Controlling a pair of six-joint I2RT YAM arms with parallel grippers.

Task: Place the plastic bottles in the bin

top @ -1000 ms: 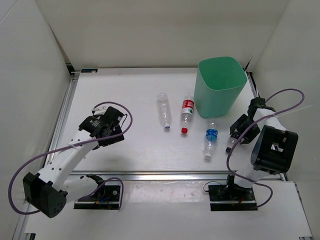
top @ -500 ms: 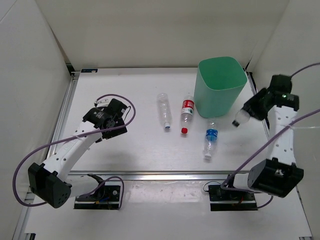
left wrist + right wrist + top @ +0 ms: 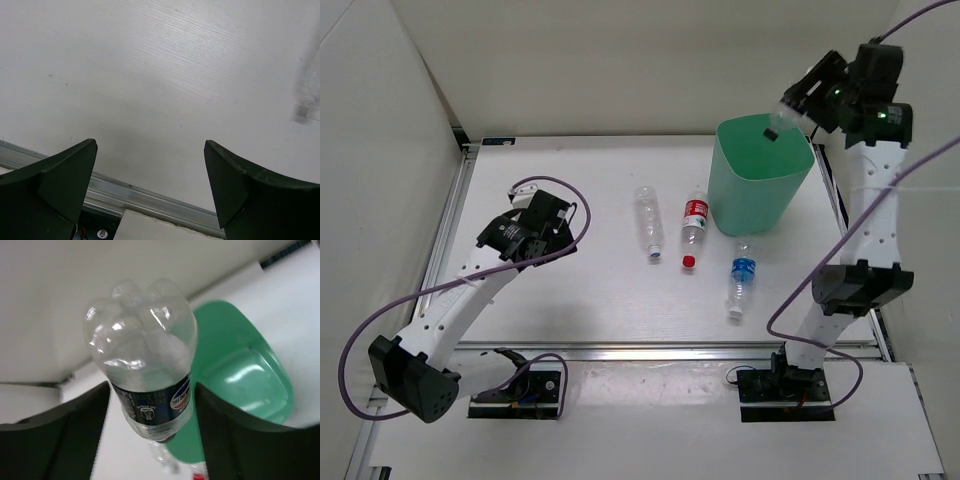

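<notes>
My right gripper (image 3: 798, 106) is shut on the dark-labelled bottle (image 3: 777, 126) and holds it high over the far rim of the mint-green bin (image 3: 760, 190). In the right wrist view the bottle (image 3: 145, 370) sits base-out between my fingers, with the bin's mouth (image 3: 240, 375) below it. On the table lie the unlabelled bottle with blue cap (image 3: 647, 222), the red-labelled bottle (image 3: 693, 226) and the blue-labelled bottle (image 3: 742, 275). My left gripper (image 3: 556, 226) is open and empty, left of the bottles. Its wrist view shows bare table between its fingers (image 3: 60, 175).
White walls enclose the table on the left, the back and the right. A metal rail (image 3: 660, 350) runs along the near edge and also shows in the left wrist view (image 3: 150, 197). Purple cables loop from both arms.
My right arm has risen from low beside the bin to high above its mouth, carrying the dark-labelled bottle. My left gripper has shifted slightly up and right.
</notes>
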